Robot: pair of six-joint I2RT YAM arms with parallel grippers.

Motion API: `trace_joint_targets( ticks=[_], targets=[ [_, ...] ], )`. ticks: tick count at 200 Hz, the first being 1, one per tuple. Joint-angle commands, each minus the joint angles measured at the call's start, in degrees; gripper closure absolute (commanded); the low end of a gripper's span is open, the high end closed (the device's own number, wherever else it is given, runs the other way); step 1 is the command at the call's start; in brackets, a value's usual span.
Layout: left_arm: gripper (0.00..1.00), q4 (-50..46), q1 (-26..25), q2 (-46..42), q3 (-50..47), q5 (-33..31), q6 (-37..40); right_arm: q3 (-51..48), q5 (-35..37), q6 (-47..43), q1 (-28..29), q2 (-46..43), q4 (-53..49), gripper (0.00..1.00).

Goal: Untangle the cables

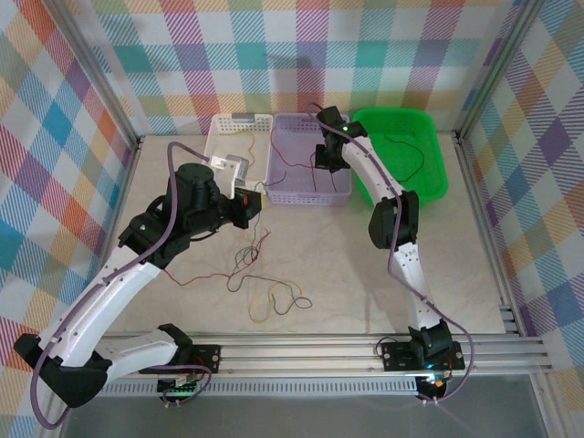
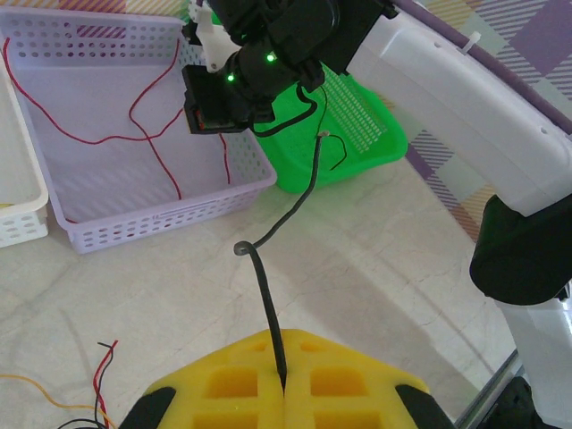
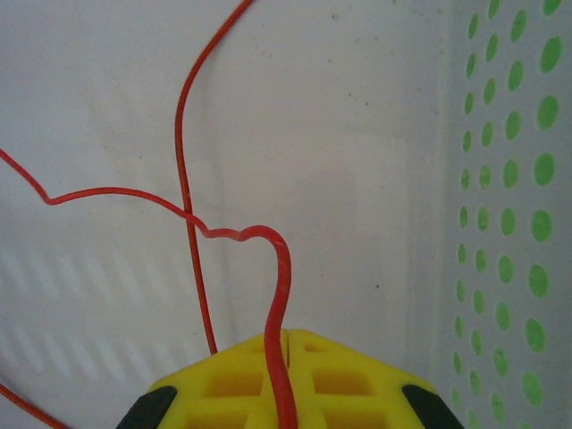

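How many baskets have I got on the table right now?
3, in a row along the far edge: a white basket on the left, a lilac basket in the middle, and a green basket on the right, partly covered by the right arm. None looks hidden.

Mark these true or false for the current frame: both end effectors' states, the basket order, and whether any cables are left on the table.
1. The left end effector is shut on a black cable. True.
2. The right end effector is open and empty. False: it is shut on a red cable.
3. The lilac basket sits between the white basket and the green basket. True.
4. Every cable is in a basket. False: a tangle of cables lies on the table.
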Motion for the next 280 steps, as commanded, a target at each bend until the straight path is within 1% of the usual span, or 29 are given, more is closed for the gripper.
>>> trace_joint_targets(
  ticks=[1, 54, 68, 86, 114, 132, 141, 168, 188, 211, 222, 233, 243, 252, 272, 280],
  targets=[
    [1.00, 1.4, -0.8, -0.4, 0.4, 1.1, 0.7, -0.4, -0.4, -0.2, 0.2, 0.1, -0.7, 1.00],
    [1.00, 1.3, -0.8, 0.1, 0.6, 1.4, 0.6, 0.3, 0.2, -0.9, 0.2, 3.2, -0.8, 1.00],
    [1.00, 1.2, -0.8, 0.3, 0.6, 1.4, 0.6, 0.6, 0.8, -1.0, 0.2, 3.8, -1.2, 0.96],
    [1.00, 1.3, -0.8, 0.4, 0.6, 1.4, 0.6, 0.6, 2.2, -1.1, 0.2, 3.3, -1.4, 0.86],
    [1.00, 2.2, -0.8, 0.6, 0.5, 2.7, 0.3, 0.3, 2.4, -1.4, 0.3, 0.2, 0.4, 0.64],
    [1.00, 2.7, -0.8, 0.8, 0.5, 3.3, -0.1, -1.8, 2.4, -2.9, 0.7, -3.9, 3.3, 0.51],
    [1.00, 3.0, -0.9, 0.8, 0.4, 3.6, -0.1, -3.0, 2.6, -3.7, 1.0, -6.4, 4.8, 0.47],
    [1.00, 4.3, -0.8, 0.3, 0.2, 3.1, -1.0, -7.7, 2.8, -4.6, 1.3, -15.2, 7.9, 0.41],
    [1.00, 5.5, -0.9, -0.4, -0.3, 1.7, -2.2, -17.6, 0.9, -4.6, 1.3, -24.9, 12.6, 0.37],
    [1.00, 8.5, -0.9, -1.8, -1.5, 1.0, -4.8, -36.1, -4.2, -4.2, 1.3, -38.4, 23.0, 0.31],
    [1.00, 10.1, -0.9, -2.2, -2.0, 0.9, -5.9, -43.0, -6.9, -4.0, 1.3, -43.2, 26.3, 0.28],
    [1.00, 11.1, -0.9, -2.4, -2.3, 0.7, -7.2, -47.1, -9.0, -3.8, 1.3, -46.4, 25.9, 0.29],
    [1.00, 12.3, -0.9, -2.6, -2.7, 0.8, -8.2, -52.5, -12.5, -3.3, 1.3, -49.7, 27.2, 0.29],
    [1.00, 13.6, -0.9, -2.8, -3.0, 1.1, -9.5, -59.5, -16.2, -2.4, 1.4, -53.8, 30.3, 0.30],
    [1.00, 16.3, -0.9, -3.3, -3.8, 1.7, -12.2, -76.1, -23.5, 0.9, 2.0, -63.1, 40.8, 0.30],
    [1.00, 19.2, -0.9, -3.8, -4.1, 1.6, -13.2, -81.8, -25.4, 1.7, 2.6, -66.2, 44.2, 0.30]
  ],
)
